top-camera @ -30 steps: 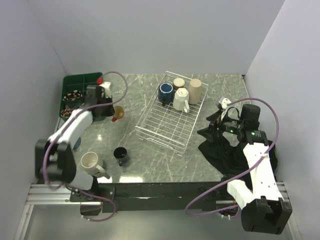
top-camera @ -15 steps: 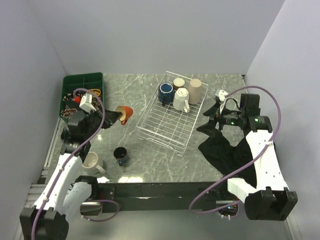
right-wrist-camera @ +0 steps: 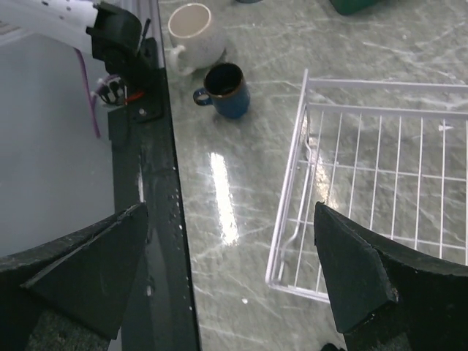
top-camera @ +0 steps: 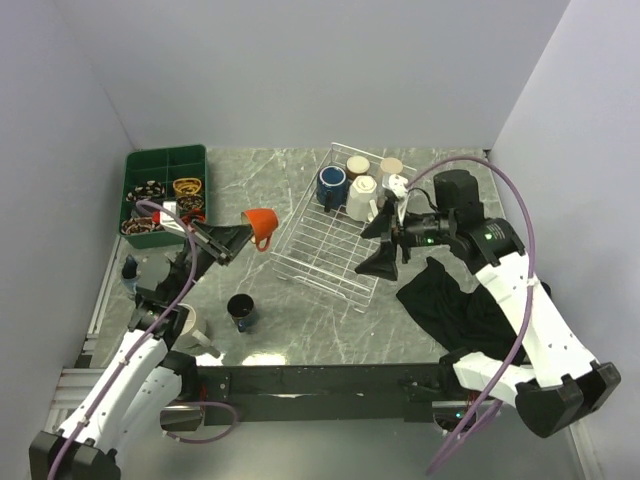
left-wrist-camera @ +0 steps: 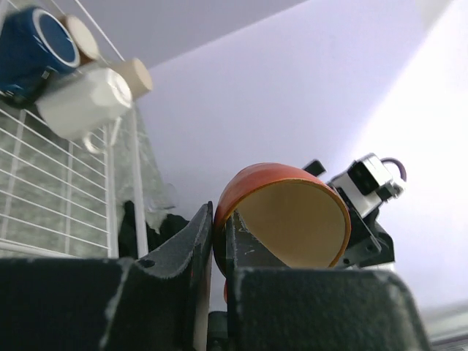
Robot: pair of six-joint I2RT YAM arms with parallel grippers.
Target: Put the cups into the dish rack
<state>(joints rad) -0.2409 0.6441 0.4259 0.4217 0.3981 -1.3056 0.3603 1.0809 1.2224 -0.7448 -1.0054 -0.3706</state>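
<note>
My left gripper (top-camera: 228,241) is shut on the rim of a small orange cup (top-camera: 262,224), held tilted in the air just left of the white wire dish rack (top-camera: 325,262). In the left wrist view one finger sits inside the orange cup (left-wrist-camera: 285,219) and one outside. The rack holds a dark blue mug (top-camera: 332,185), a white mug (top-camera: 362,198), a brown-cream cup (top-camera: 357,165) and a beige tumbler (top-camera: 392,166). A navy cup (top-camera: 240,310) and a cream mug (top-camera: 183,322) stand on the table at the near left. My right gripper (top-camera: 378,243) is open and empty above the rack's near right corner.
A dark green compartment tray (top-camera: 150,162) with small items sits at the far left. A black cloth (top-camera: 455,305) lies right of the rack under my right arm. The right wrist view shows the navy cup (right-wrist-camera: 225,89), the cream mug (right-wrist-camera: 194,29) and the table's black front rail (right-wrist-camera: 150,183).
My left gripper has lifted the orange cup and carried it right, towards the rack. My right arm has swung left from the cloth to the rack's near right side.
</note>
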